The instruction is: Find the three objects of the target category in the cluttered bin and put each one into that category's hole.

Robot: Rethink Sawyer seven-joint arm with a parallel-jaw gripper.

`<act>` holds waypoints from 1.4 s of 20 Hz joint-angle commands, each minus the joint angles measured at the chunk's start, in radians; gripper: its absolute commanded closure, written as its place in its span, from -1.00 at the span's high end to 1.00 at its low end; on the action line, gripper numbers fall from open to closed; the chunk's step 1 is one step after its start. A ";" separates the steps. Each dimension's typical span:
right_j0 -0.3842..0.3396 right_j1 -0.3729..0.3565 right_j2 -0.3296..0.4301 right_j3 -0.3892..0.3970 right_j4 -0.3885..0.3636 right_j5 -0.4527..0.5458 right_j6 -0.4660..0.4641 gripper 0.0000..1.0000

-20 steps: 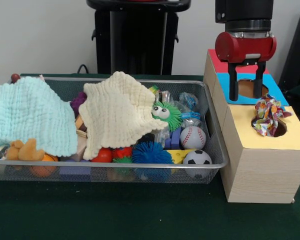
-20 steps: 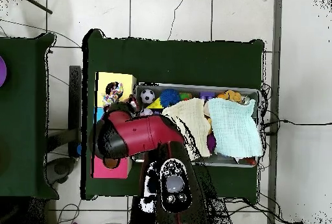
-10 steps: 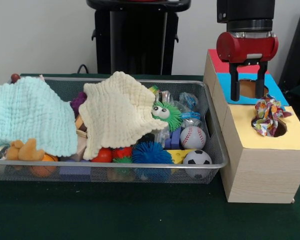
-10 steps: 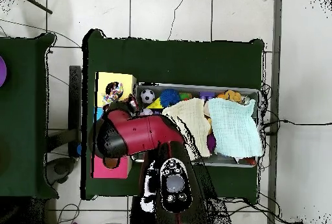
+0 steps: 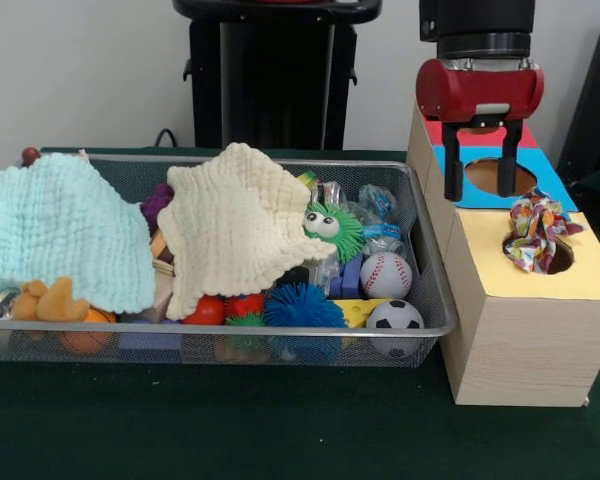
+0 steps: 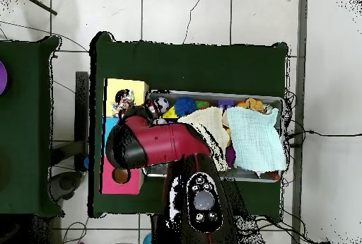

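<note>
- The bench (image 5: 280, 430) is covered in dark green cloth and carries everything; the robot's pedestal (image 5: 275, 70) stands behind it
- The bin (image 5: 220, 335), a long silver mesh basket, sits to the left of the boxes in the front view and is heaped with toys
- A pale blue quilted cloth (image 5: 65, 230) drapes over the bin's left end, and a cream quilted cloth (image 5: 240, 225) lies beside it across the middle
- The red and black arm (image 6: 159, 146) reaches out over the row of boxes in the overhead view
- The wooden boxes stand in a line just right of the bin: yellow-topped box (image 5: 525, 330) nearest the camera, blue-topped box (image 5: 500, 180) behind it, red-topped box (image 5: 435, 130) farthest back
- The tool (image 5: 480, 165) hangs above the blue-topped box with its two black fingers spread apart and nothing between them
- Under the cloths show a blue spiky ball (image 5: 300, 305), a green spiky ball with eyes (image 5: 332, 228), a baseball (image 5: 385, 275) and a small football (image 5: 394, 318)
- A multicoloured wrapper (image 5: 536, 232) sits crumpled in the hole (image 5: 560, 258) of the yellow-topped box, much of it bulging above the rim
- A clear crinkly wrapper (image 5: 378, 207) lies in the bin near its right end
</note>
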 commanded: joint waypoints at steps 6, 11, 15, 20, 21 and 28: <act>-0.065 -0.021 0.141 0.029 0.083 0.069 0.141 1.00; -0.119 -0.030 0.252 0.085 0.143 0.094 0.140 1.00; -0.107 -0.031 0.260 0.089 0.166 0.106 0.144 1.00; -0.071 -0.008 0.225 0.086 0.157 0.069 0.148 1.00; -0.064 -0.005 0.214 0.078 0.154 0.072 0.146 1.00; -0.067 -0.011 0.183 0.071 0.135 0.100 0.118 1.00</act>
